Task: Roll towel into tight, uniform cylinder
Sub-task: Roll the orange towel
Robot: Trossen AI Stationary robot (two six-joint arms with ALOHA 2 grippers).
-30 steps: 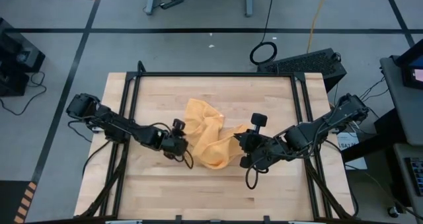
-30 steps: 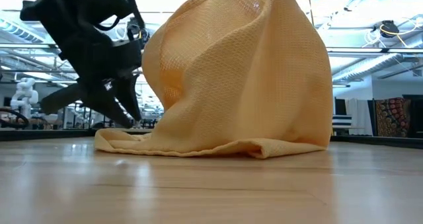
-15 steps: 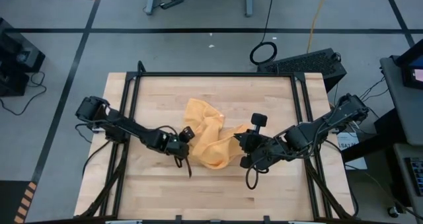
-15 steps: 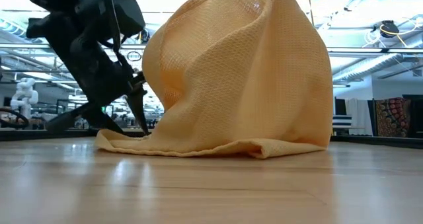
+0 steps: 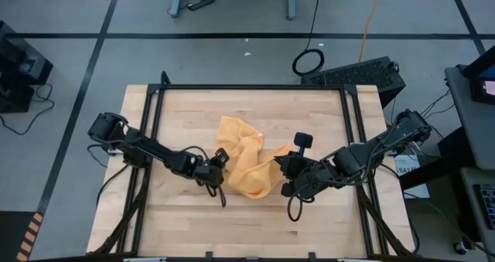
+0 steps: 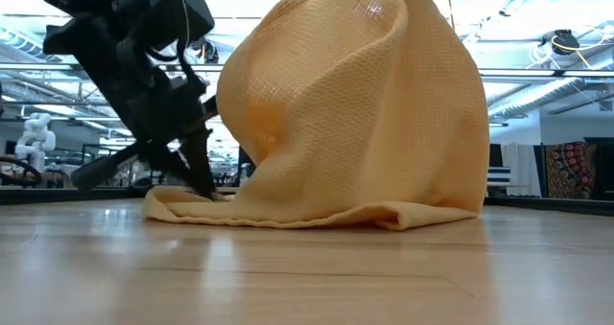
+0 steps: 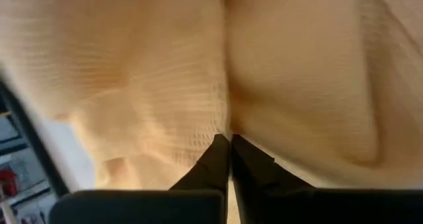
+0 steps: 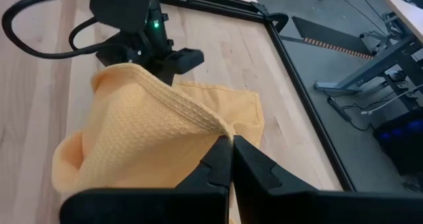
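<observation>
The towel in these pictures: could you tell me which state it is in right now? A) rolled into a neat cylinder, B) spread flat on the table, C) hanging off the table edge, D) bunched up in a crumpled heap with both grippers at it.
D: the towel stands in a crumpled mound on the table, with the left gripper and the right gripper shut on its opposite sides.

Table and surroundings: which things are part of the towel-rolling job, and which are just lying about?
Part of the job:
- towel, bunched up
- left pincer, shut on its edge
- right pincer, shut on the towel

Just lying about:
- coiled cable on the floor
- black keyboard beyond the table
</observation>
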